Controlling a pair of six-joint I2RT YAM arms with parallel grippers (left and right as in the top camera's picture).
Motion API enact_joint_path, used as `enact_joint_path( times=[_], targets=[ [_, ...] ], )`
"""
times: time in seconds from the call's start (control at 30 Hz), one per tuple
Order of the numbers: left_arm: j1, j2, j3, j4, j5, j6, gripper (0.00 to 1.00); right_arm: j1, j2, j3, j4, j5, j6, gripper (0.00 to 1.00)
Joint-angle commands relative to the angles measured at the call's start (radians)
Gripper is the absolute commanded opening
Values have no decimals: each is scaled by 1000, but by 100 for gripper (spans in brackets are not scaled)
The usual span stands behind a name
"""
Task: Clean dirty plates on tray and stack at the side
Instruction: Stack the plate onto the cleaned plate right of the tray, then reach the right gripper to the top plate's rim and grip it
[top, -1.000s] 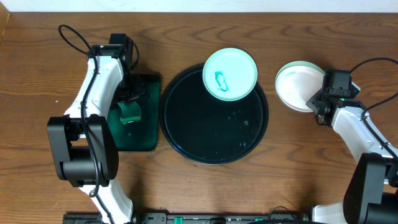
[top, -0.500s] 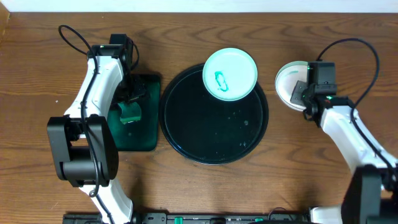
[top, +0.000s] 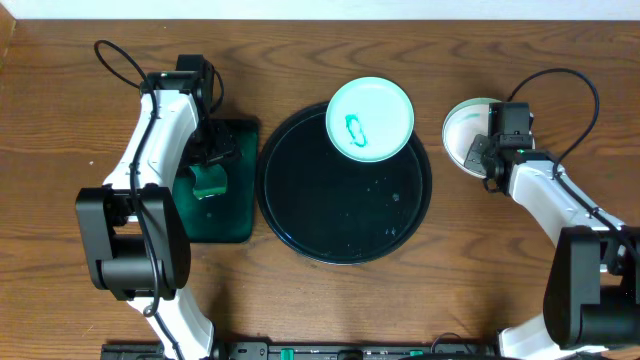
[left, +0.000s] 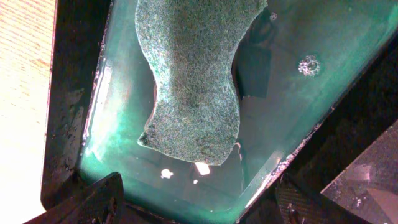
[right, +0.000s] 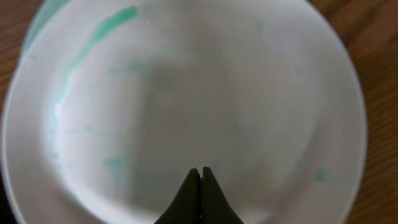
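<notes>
Your left gripper (left: 196, 202) splayed over rough green sponge (left: 189, 81) in dark green tray (left: 323, 37), right gripper (right: 200, 180) now snapped shut above round white plate (right: 205, 81)

The tray (top: 330, 215) sat at the middle of the bench (top: 450, 300). A first plate (top: 370, 118) lay on the tray's far edge, overhanging the rim. A second plate (top: 462, 135) lay on the bench to the tray's right, near it but apart. Just left of the tray stood a dish (top: 236, 222) with a sponge (left: 193, 81) lying in it.

Side plate (top: 458, 135) partly under right gripper (right: 200, 173), perhaps a stack
</notes>
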Motion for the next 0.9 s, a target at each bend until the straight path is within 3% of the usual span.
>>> enact_joint_path(
  times=[0.0, 0.33, 0.5, 0.57, 0.6, 0.7, 0.87],
  targets=[
    [1, 5, -6, -16, -5, -2, 79, -14, 65, 5, 1, 5, 84, 1],
    [1, 5, -6, -19, -5, -2, 79, -10, 55, 6, 7, 1, 68, 1],
    [1, 5, -6, -15, -5, -2, 79, 24, -135, 24, -59, -85, -66, 1],
    [1, 5, -6, -13, -5, -2, 79, 58, -226, 31, -83, -154, -144, 10],
    [1, 5, -6, -12, -5, -2, 79, 83, -282, 31, -101, -198, -177, 24],
    [1, 5, -6, -12, -5, -2, 79, 134, -363, 29, -146, -269, -156, 43],
    [1, 5, -6, -12, -5, -2, 79, 159, -296, -18, -52, -375, -308, 57]
  ],
)
